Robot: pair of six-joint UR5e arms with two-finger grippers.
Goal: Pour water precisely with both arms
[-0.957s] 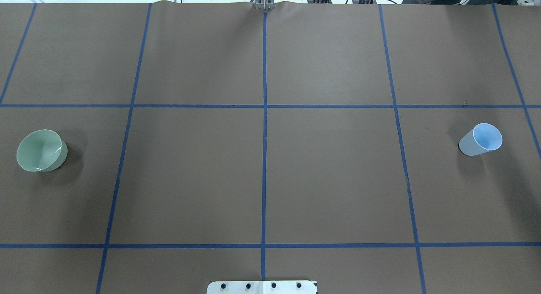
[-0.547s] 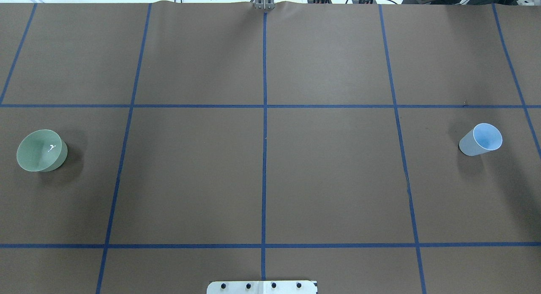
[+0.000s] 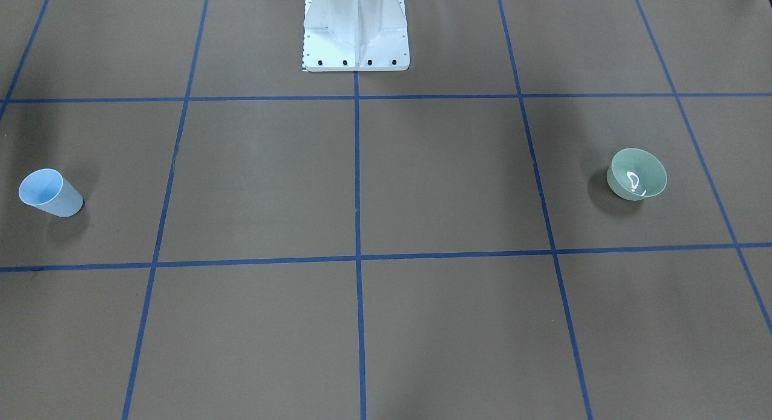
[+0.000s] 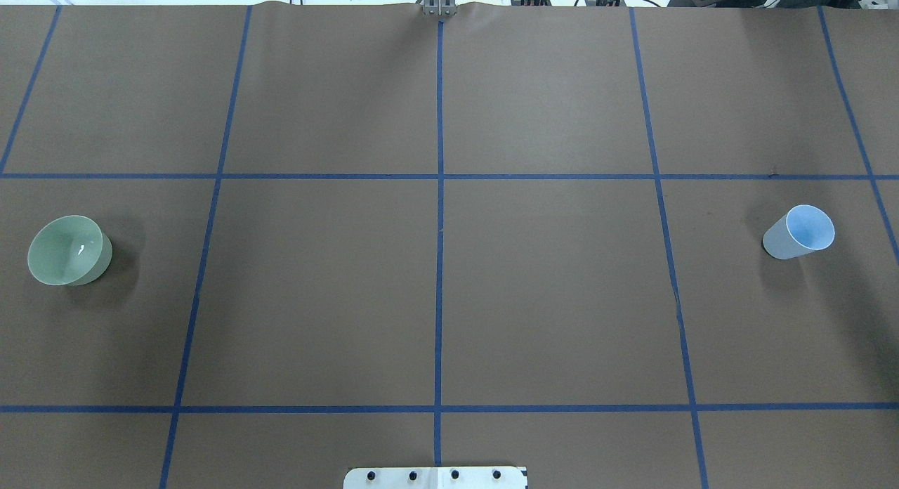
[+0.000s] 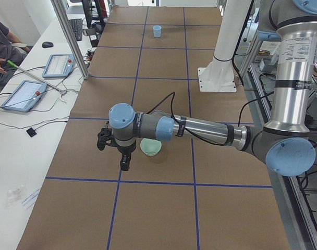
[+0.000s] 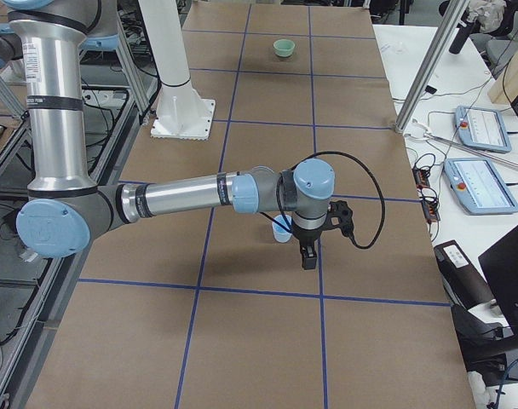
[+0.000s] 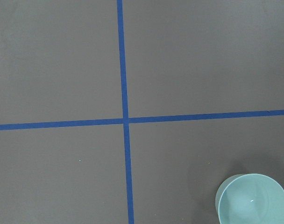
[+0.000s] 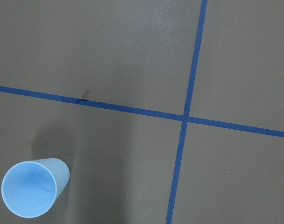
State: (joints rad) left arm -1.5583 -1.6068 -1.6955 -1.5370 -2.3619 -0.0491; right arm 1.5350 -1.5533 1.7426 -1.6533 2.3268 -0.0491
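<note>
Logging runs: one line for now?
pale-green round bowl upright, untouched; light-blue plastic cup upright, untouched; left gripper near bowl; right gripper near cup

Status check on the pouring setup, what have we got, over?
Left gripper near green bowl, right gripper near blue cup; open or shut, cannot tell. Water glinting in the bowl. Nothing between bowl and cup.

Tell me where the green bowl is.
In the overhead view the green bowl stands at the far left, the robot's left side, just beyond the nearest blue tape line, far across from the blue cup.
</note>
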